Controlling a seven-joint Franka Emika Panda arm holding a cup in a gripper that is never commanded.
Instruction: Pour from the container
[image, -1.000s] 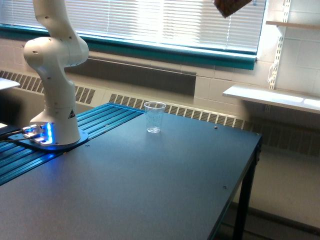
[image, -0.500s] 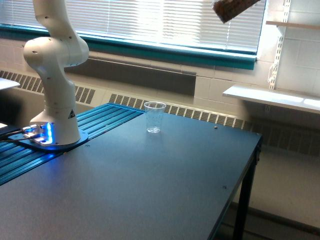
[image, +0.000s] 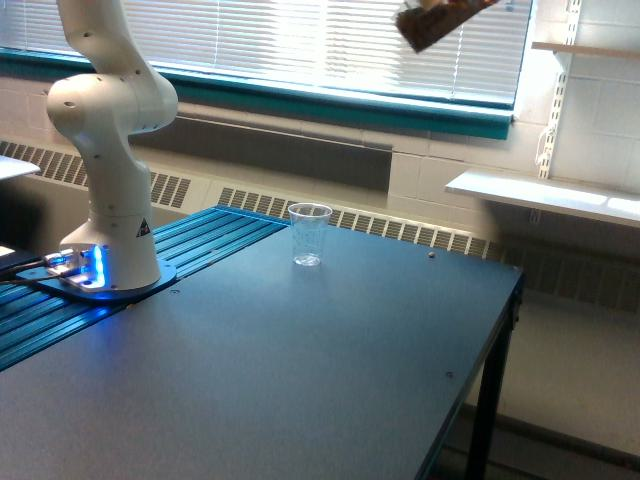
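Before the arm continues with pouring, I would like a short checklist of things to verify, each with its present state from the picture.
1. Receiving cup stands upright on the table: ok.
2. Container is above the cup: not ok; it is high at the top edge, well toward the exterior view's right of the cup.
3. Container holds brown granules: ok; dark brown content shows inside it.
4. Container is tilted: ok; its base is slanted.
5. Gripper has a firm hold on the container: cannot tell; the gripper is out of the picture.
6. Anything falling from the container already: cannot tell; no stream is visible.
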